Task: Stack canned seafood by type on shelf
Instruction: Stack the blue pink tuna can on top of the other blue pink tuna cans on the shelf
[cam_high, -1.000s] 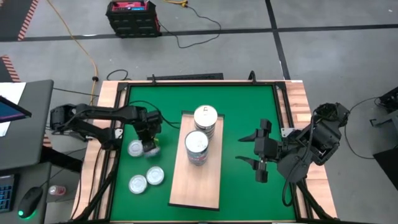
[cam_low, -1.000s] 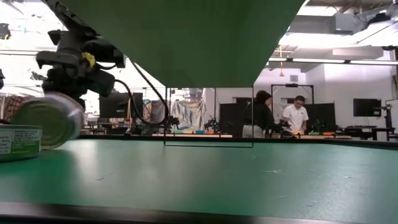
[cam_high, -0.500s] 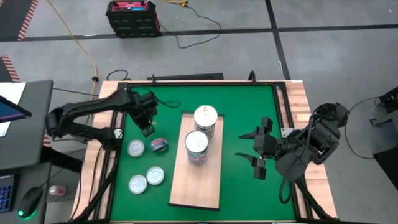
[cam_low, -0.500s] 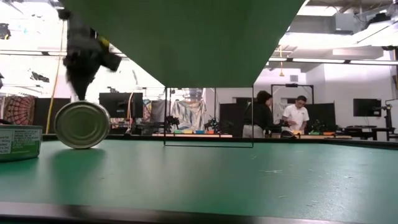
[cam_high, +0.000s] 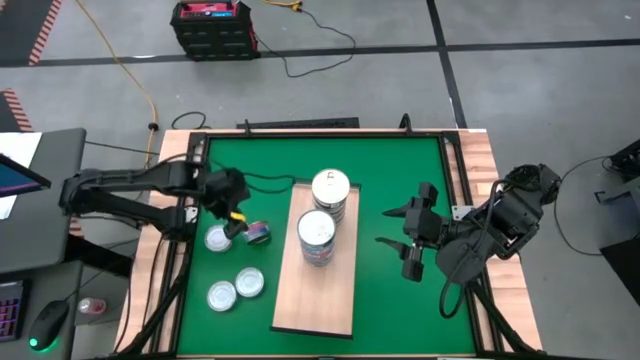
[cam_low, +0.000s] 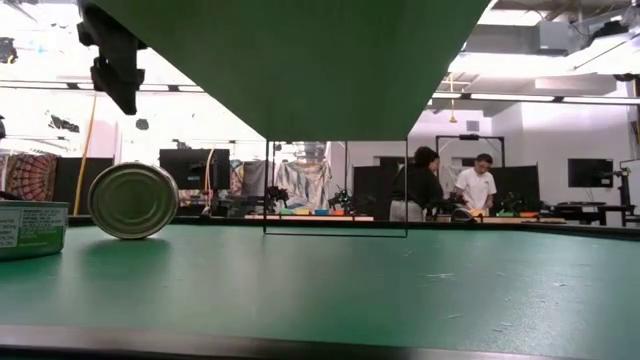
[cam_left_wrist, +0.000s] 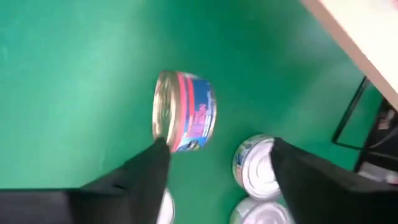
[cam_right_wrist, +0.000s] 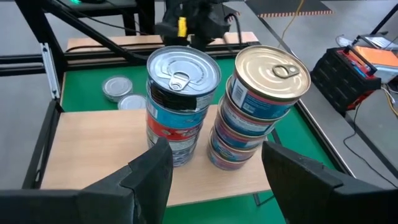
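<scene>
Spanning the middle of the green mat (cam_high: 390, 180), the shelf (cam_high: 310, 305) is the biggest thing in play, and it carries the finished share of the work: two stacks of canned seafood standing side by side near its far end, with the near half of the board bare. The silver-topped stack (cam_right_wrist: 180, 112) and the gold-topped stack (cam_right_wrist: 264, 106) each look several tins tall in the right wrist view, so sorting by lid type seems well under way. Four tins remain on the mat to the left of the shelf, which I judge to be the work still to do. Three of them sit flat with silver lids up: one (cam_high: 218, 238) just beside the left gripper, and a pair (cam_high: 222, 295) (cam_high: 249, 282) touching each other nearer the front edge. The fourth, a red-and-blue labelled tin (cam_left_wrist: 185, 112), lies tipped on its side on the mat, its round face showing in the low view (cam_low: 133, 200). The left gripper (cam_high: 235, 215) hovers just over that tin with fingers spread wide and nothing between them. The right gripper (cam_high: 410, 240) waits over the mat to the right of the shelf, also spread wide and empty, pointing toward the stacks.
</scene>
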